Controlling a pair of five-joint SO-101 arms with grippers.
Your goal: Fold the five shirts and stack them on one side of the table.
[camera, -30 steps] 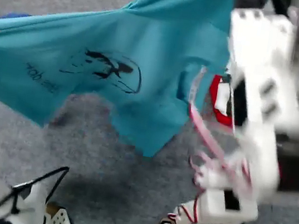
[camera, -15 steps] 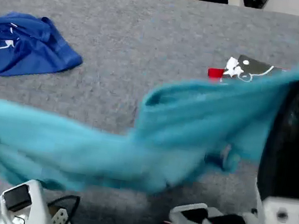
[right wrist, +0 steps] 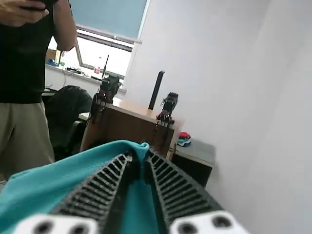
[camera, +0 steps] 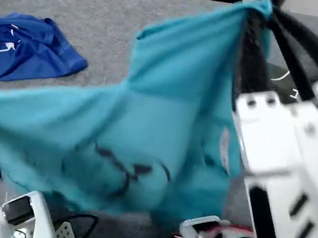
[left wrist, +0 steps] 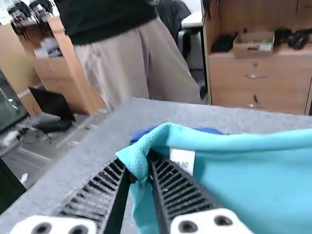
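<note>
- Teal shirt [camera: 163, 131] hangs spread in the air above the grey counter [camera: 162, 18]. It is held at two points, one high at the far right and one low at the near left.
- The high view gives the whole spread, with a dark print [camera: 124, 173] on the cloth. A crumpled blue shirt [camera: 19, 50] lies on the counter's far left, apart from the teal one.
- The left wrist view brings the grip close. The left tool [left wrist: 139, 168] is pinched narrow on a bunched edge of the teal shirt, and a white label [left wrist: 181, 163] sits just beside its fingers.
- The right wrist view shows the right tool [right wrist: 139, 158] pointing upward, closed tight on a fold of the teal cloth.
</note>
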